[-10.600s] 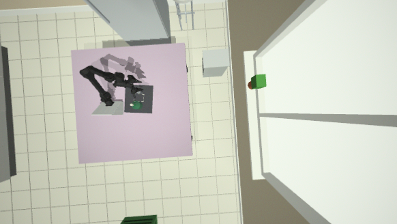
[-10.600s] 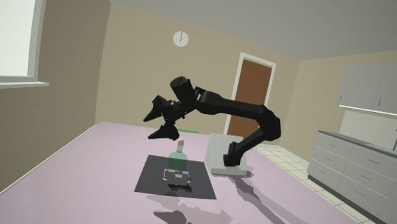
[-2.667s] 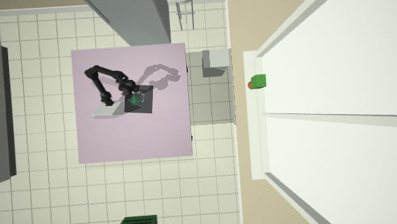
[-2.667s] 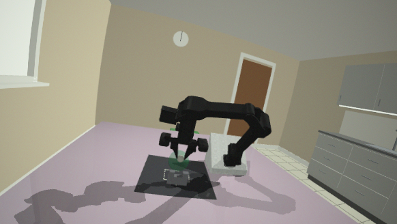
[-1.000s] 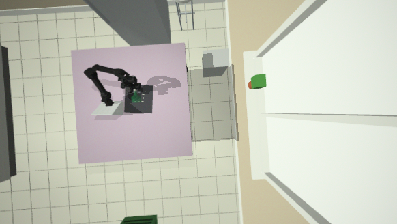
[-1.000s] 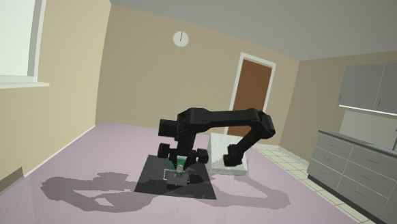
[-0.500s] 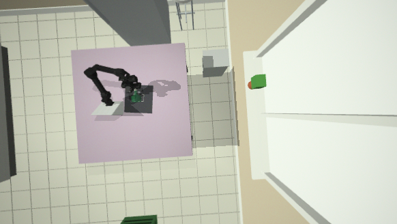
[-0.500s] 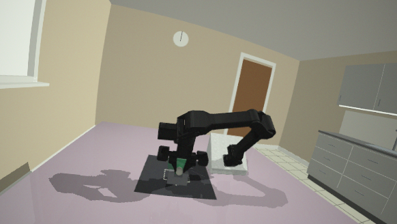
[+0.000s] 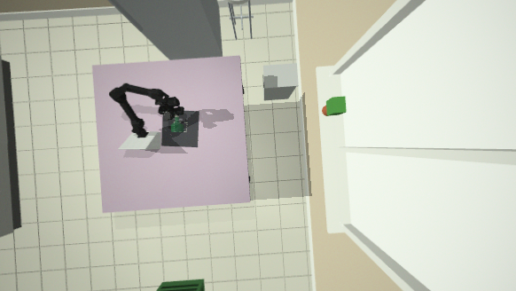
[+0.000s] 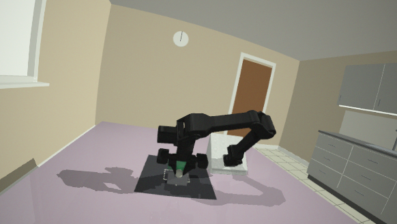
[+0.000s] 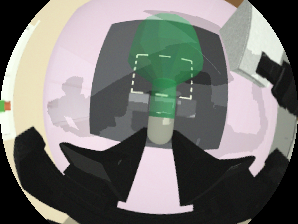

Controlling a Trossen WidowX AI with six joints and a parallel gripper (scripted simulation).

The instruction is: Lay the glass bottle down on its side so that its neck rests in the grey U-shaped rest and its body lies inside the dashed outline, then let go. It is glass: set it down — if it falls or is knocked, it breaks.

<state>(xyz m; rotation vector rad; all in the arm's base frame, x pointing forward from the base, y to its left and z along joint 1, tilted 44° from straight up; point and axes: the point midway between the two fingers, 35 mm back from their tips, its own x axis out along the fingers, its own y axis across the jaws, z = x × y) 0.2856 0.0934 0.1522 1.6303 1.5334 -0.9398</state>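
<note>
The black parallel-jaw gripper point(image 9: 176, 116) point(image 10: 179, 171) point(image 11: 160, 132), partly open, clasps the green glass bottle point(image 9: 177, 126) point(image 10: 181, 165) point(image 11: 166, 50) by its pale-tipped neck, leaving the body free to meet the dark square mat point(image 9: 188, 139) point(image 10: 144, 182) point(image 11: 107, 85). The neck appears aligned with the grey U-shaped rest point(image 10: 174, 181) point(image 11: 187, 108) (a gentle lowering seems wise, glass being glass).

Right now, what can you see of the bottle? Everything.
The green glass bottle is see-through, with a wide rounded body, tapering shoulder, narrow neck and pale, round-tipped end. The gripper is shut on it at the neck end. In the wrist view the body overlaps the dashed outline and runs past it. I can't tell whether it touches the mat or the grey rest.
</note>
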